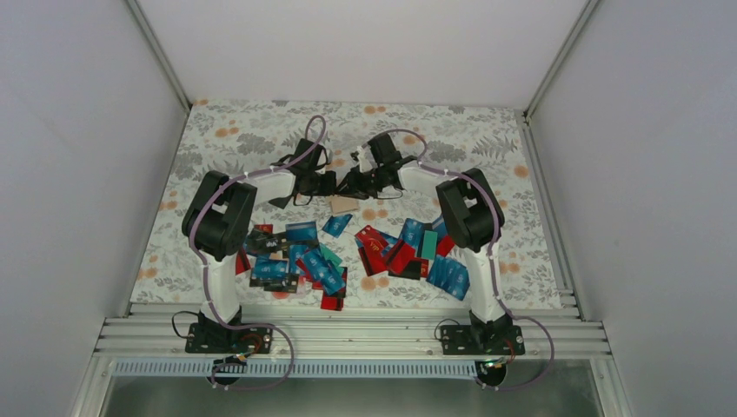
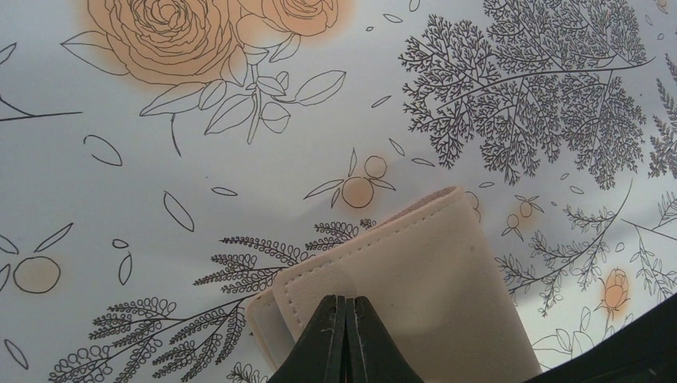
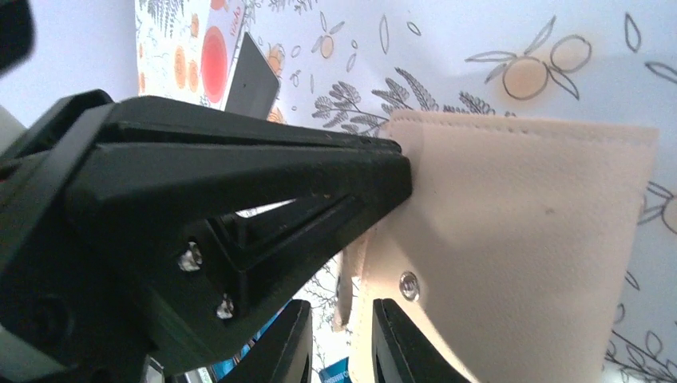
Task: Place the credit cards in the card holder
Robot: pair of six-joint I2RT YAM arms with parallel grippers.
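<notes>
Where the two arms meet, beyond the scattered credit cards (image 1: 304, 233), the card holder (image 1: 343, 205) is at the middle of the flowered bench (image 1: 261, 130). It is plain beige with stitched edges, a folded flap and a small metal snap. The left tool (image 2: 347, 311) is closed tight, tips against the holder's face, while the right tool (image 3: 391, 239) stands narrow around its edge; I cannot tell whether it clamps.

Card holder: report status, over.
Left gripper shut on card holder. Right gripper part open, astride its flap. Credit cards loose on table, near side.
</notes>
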